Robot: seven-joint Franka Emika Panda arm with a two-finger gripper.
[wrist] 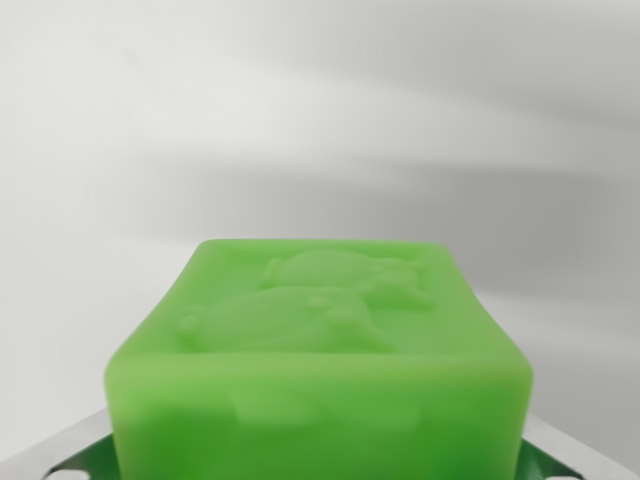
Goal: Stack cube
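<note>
A translucent green cube (320, 340) fills the lower half of the wrist view, very close to the camera. Its top face carries a raised relief of rounded shapes. Grey metal fingertips (60, 458) show only as slivers in the bottom corners, one against each side of the cube. My gripper (320, 465) is shut on the green cube, whose lower part is cut off by the frame's edge. No second cube shows in this view.
Behind and around the cube lies a plain white surface (320, 120), blurred, with soft grey shadow bands across it. Nothing else stands in view.
</note>
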